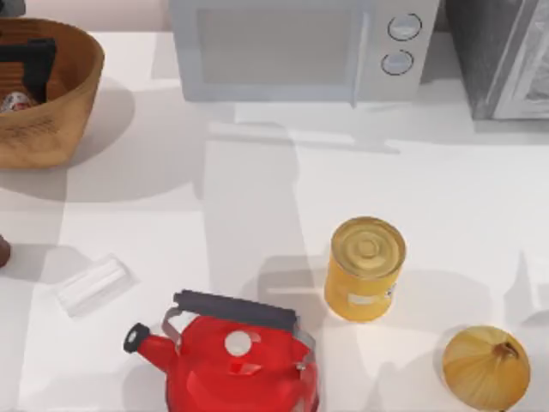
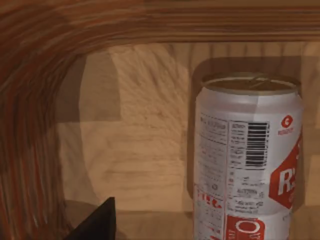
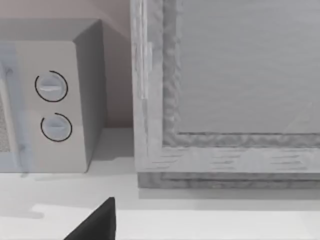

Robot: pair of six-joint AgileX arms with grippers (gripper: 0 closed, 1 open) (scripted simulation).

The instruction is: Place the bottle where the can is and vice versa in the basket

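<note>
Small white cylindrical soda can with a red label [image 2: 247,160] stands upright on the floor of the round brown woven wicker basket [image 1: 73,103], close against the ribbed inner wall [image 2: 30,125]. From above it shows only as a white-and-red sliver [image 1: 13,101] just beside and below the left gripper [image 1: 30,62], which hangs inside the basket over its rim. The left wrist view shows one dark tip of that gripper low in front of the soda can, apart from it and not touching. Whether the left gripper is wide or narrow cannot be told; it does not appear to hold the soda can, though the view is too partial to be certain. The large yellow-orange tin can with a ribbed gold top and pale label [image 1: 364,268] stands upright on the white table [image 1: 257,189], well away from the left gripper and outside the basket. Between gripper and can, nearer the table's front edge: a clear transparent block [image 1: 93,285] and a red kettle with a dark handle [image 1: 233,360]. Beyond the can lies a round yellow-brown onion [image 1: 485,367]. The right gripper [image 3: 97,225] shows as a dark tip facing a grey microwave with two dials [image 3: 52,100] and a grey framed cabinet [image 3: 225,90]; its opening cannot be told.
</note>
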